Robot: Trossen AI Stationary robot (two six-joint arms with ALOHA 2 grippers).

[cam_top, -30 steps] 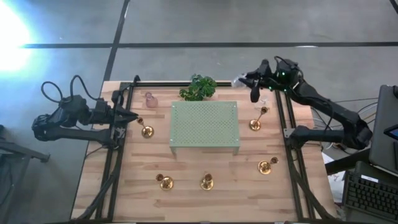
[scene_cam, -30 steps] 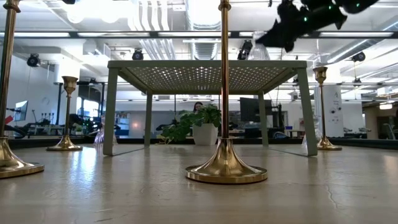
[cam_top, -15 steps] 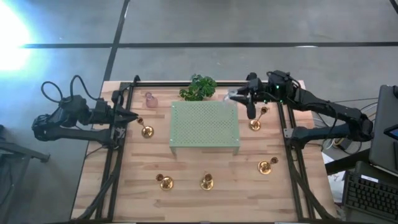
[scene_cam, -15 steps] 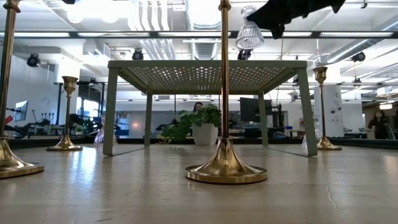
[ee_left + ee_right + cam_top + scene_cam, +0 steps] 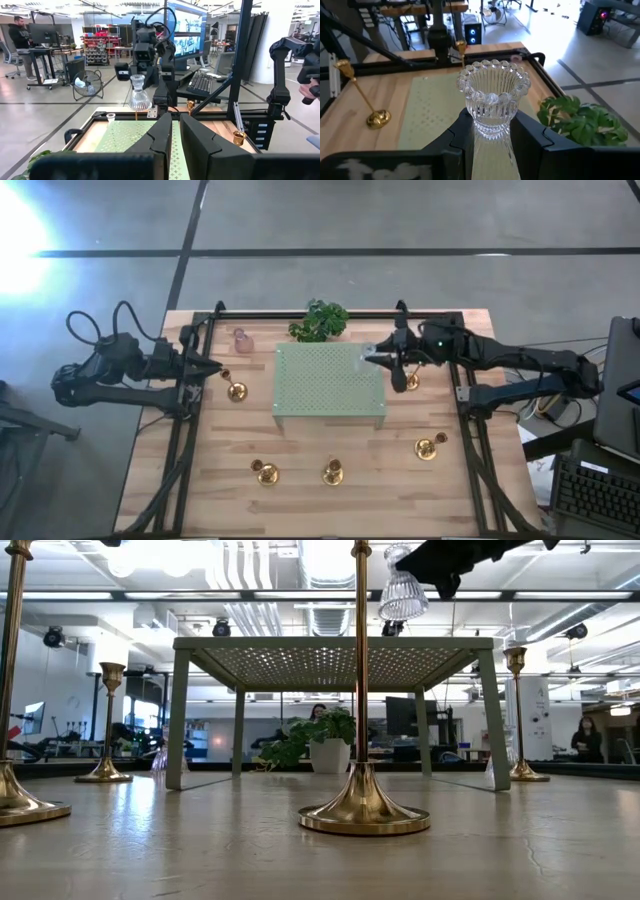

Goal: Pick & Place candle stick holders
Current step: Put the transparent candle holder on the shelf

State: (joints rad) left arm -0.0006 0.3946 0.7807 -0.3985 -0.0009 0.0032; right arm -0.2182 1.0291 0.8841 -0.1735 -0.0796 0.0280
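Observation:
My right gripper (image 5: 374,359) hangs over the far right corner of the pale green stand (image 5: 325,385), shut on a clear ribbed glass candle stick holder (image 5: 492,97), which the low view also shows (image 5: 403,595). Brass holders stand on the table on their round bases at the left (image 5: 236,391), near the front (image 5: 266,474) (image 5: 333,473), and at the right (image 5: 427,447); another (image 5: 411,381) is partly under the right arm. A pink glass holder (image 5: 241,340) sits at the far left. My left gripper (image 5: 217,370) waits shut at the left edge. My right gripper pinches the glass holder's narrow waist between its two fingers (image 5: 456,139), one on each side. The fingers come from the table's right, nearly level and slanting a little down. The holder stands upright with its beaded rim up, lifted clear above the stand's top.
A leafy plant (image 5: 319,320) sits at the far edge behind the stand. A small clear glass (image 5: 111,117) shows by the stand's far right corner. Black frame rails (image 5: 185,430) run along both table sides. Bare wood lies between the stand and the front brass holders.
My right gripper has swung from the table's far right corner toward the left and near side, coming over the stand's far right corner. It keeps about the same height and stays shut on the glass holder, which rides along upright.

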